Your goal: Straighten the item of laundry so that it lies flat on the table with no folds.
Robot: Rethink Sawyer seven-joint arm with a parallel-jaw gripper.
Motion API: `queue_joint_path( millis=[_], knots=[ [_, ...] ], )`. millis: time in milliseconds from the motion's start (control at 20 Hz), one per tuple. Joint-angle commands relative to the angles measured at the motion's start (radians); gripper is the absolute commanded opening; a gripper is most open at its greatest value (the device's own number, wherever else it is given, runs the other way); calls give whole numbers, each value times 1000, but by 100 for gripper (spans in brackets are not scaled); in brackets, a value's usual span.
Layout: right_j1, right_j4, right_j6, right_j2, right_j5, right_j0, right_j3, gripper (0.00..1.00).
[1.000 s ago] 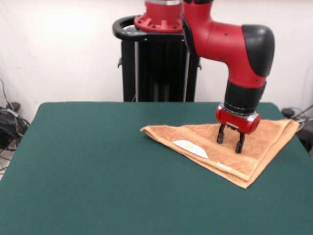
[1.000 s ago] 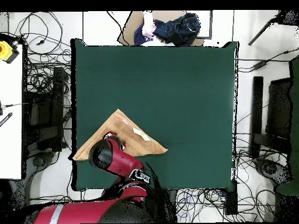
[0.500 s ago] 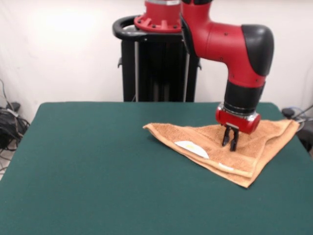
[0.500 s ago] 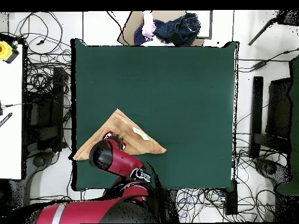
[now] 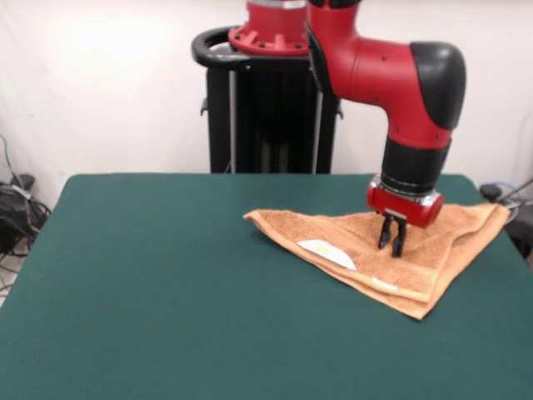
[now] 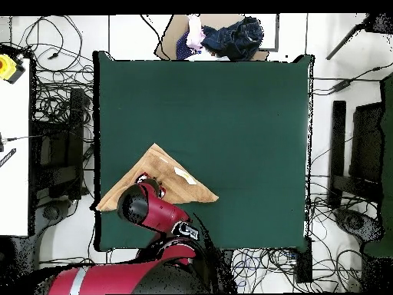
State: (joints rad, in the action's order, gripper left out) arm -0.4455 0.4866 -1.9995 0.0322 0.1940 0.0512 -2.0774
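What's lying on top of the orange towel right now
On the folded towel lies a small white label, and the hand is shut, pinching its upper layer. What lies beneath the fold stays covered.

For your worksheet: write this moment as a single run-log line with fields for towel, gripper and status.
towel: folded into a triangle on the table | gripper: jaws shut on the top layer | status: not yet flat

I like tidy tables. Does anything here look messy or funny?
Yes. The towel is folded into a triangle instead of lying flat, and one corner pokes past the table edge. The tool is pinching it.
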Motion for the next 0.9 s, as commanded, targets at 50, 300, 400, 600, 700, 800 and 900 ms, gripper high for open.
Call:
queue_joint_path(
  millis=[50,300,400,600,700,800,900],
  knots=[
    [150,35,-265,122,90,-30,170,0],
    [114,40,-264,120,65,-30,148,0],
    [94,42,-262,116,52,-29,135,0],
    [54,52,-264,109,25,-19,107,0],
    [37,52,-265,108,16,-17,94,0],
    [25,53,-264,106,8,-16,85,0],
    [15,55,-262,102,0,-12,80,0]
  ],
)
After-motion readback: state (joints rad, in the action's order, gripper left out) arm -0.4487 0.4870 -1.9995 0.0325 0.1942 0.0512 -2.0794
